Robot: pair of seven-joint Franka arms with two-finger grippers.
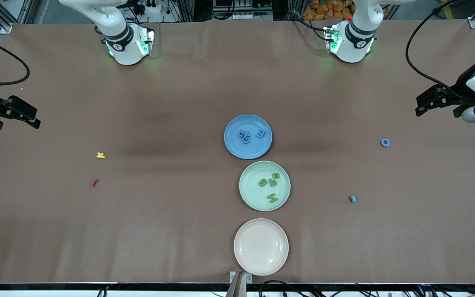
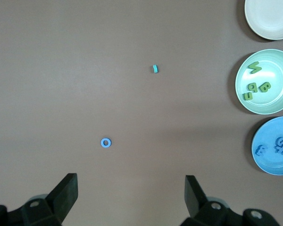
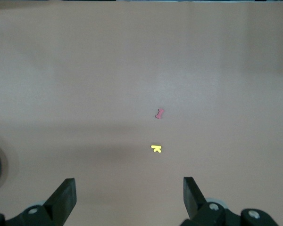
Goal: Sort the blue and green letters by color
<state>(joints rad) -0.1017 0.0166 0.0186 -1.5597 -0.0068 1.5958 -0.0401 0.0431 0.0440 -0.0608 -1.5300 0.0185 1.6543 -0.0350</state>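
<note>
A blue plate (image 1: 233, 145) in the table's middle holds several blue letters (image 1: 244, 136). Just nearer the front camera, a pale green plate (image 1: 252, 197) holds several green letters (image 1: 268, 182). A loose blue O (image 1: 385, 142) (image 2: 106, 142) lies toward the left arm's end. A small teal piece (image 1: 352, 199) (image 2: 155, 69) lies nearer the camera than the O. My left gripper (image 1: 418, 105) (image 2: 131, 181) hangs open and empty over the table at that end, short of the O. At the right arm's end, my right gripper (image 1: 36, 118) (image 3: 128, 181) is open and empty too.
An empty cream plate (image 1: 261, 264) sits nearest the front camera, in line with the other two. A tiny yellow letter (image 1: 101, 155) (image 3: 156, 149) and a small red squiggle (image 1: 94, 182) (image 3: 160, 113) lie toward the right arm's end. Black cables trail along the table's ends.
</note>
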